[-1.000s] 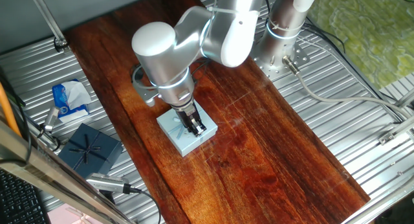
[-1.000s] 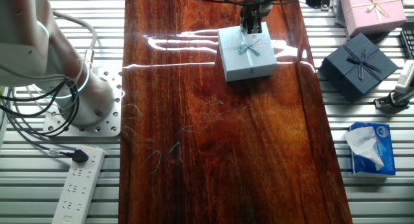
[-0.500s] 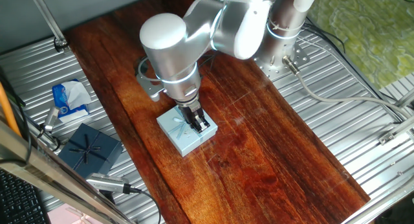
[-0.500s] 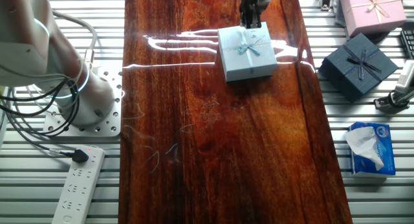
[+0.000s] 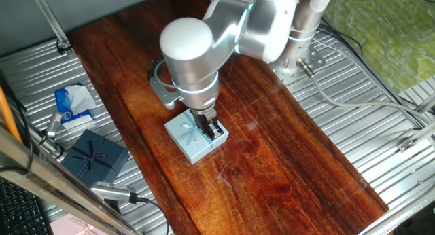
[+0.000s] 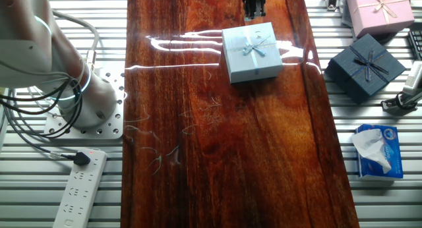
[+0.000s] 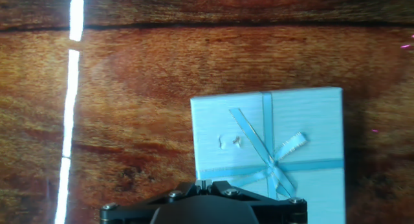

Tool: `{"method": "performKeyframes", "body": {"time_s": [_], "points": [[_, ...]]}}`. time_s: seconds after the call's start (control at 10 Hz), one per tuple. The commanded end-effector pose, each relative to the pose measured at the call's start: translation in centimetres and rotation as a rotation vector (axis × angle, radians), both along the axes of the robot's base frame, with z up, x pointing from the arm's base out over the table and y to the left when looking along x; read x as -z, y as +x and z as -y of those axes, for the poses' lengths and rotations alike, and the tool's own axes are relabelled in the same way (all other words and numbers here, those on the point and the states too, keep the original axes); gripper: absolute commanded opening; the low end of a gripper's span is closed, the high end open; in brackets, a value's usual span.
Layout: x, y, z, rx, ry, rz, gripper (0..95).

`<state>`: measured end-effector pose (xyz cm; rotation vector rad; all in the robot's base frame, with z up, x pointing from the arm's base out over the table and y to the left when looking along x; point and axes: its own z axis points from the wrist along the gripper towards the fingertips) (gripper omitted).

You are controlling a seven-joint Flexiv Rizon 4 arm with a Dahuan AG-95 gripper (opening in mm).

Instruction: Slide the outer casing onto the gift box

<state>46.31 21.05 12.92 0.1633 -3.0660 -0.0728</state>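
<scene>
The outer casing [image 5: 192, 139], a light blue square sleeve with a pale ribbon bow, lies flat on the dark wooden board. It also shows in the other fixed view [image 6: 250, 53] and in the hand view [image 7: 270, 153]. The gift box tray is hidden; no dark interior or tan piece shows. My gripper [image 5: 215, 132] hangs just above the casing's edge, jaws together with nothing between them. It shows at the top of the other fixed view [image 6: 254, 14], behind the casing, and at the bottom of the hand view [image 7: 205, 183].
A dark navy bow-topped box [image 6: 364, 64] and a pink box [image 6: 379, 9] sit on the metal slats to one side, with a tissue pack [image 6: 376, 151] near them. The arm's base [image 6: 86, 96] and a power strip [image 6: 82, 188] are on the other side.
My gripper has risen off the casing's top and drawn back towards its edge. The casing has stayed where it was.
</scene>
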Motion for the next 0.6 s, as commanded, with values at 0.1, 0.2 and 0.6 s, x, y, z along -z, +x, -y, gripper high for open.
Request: {"method": "performKeyframes", "body": {"time_s": [0.1,0.2,0.6], "points": [[-0.36,-0.07,0.00,-0.006,-0.030,-0.002,0.0],[-0.66,-0.16,-0.06,-0.007,-0.029,0.000,0.0],[-1.17,-0.34,-0.06,-0.019,-0.045,-0.009,0.0]]}}
